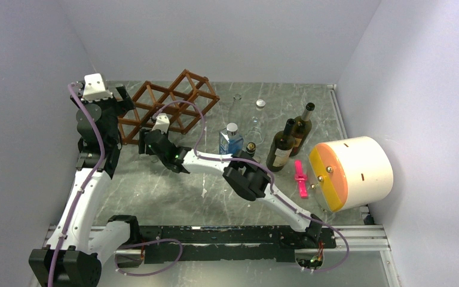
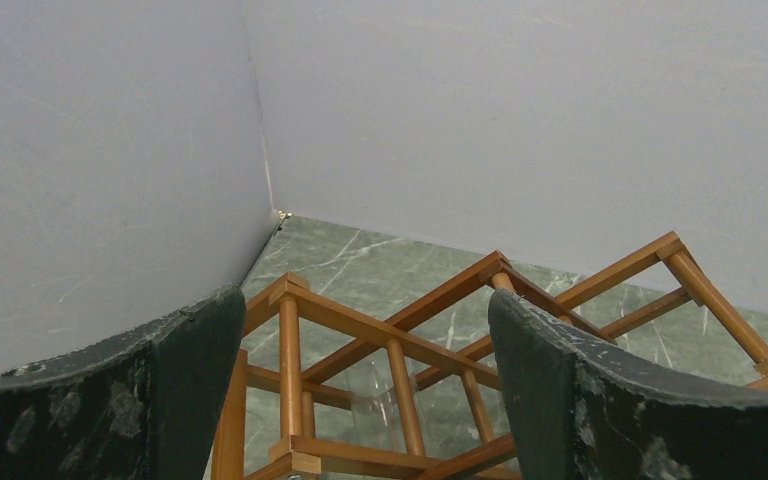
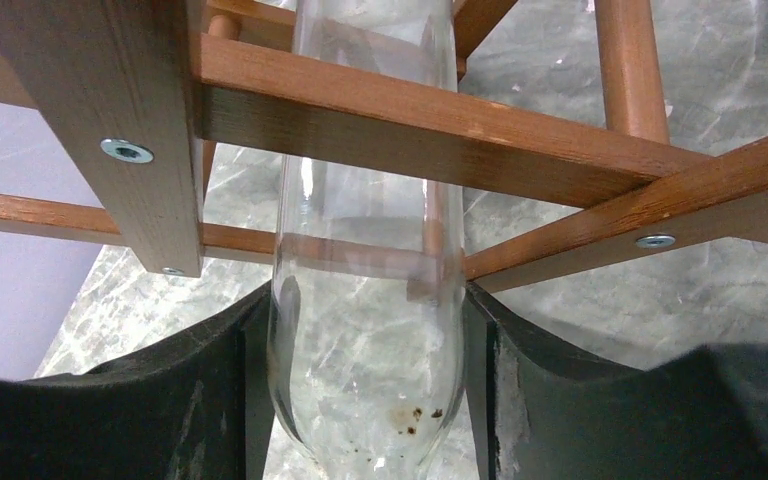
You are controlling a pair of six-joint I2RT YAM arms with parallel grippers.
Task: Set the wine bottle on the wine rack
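From above: toward the far left corner of the bench, wine rack, set askew. At its left end, left gripper; at its near side, right gripper. Mid-bench toward the far edge, a blue bottle; right of it, two dark bottles. By the right edge, a white-and-orange drum.

Left wrist: fingers spread wide, gripping nothing. Between and beyond them, the rack's bars.

Right wrist: fingers opening around the near end of the clear wine bottle, one on each side. Far end up inside a diamond cell, one bar crossing in front of the glass, another showing through it.
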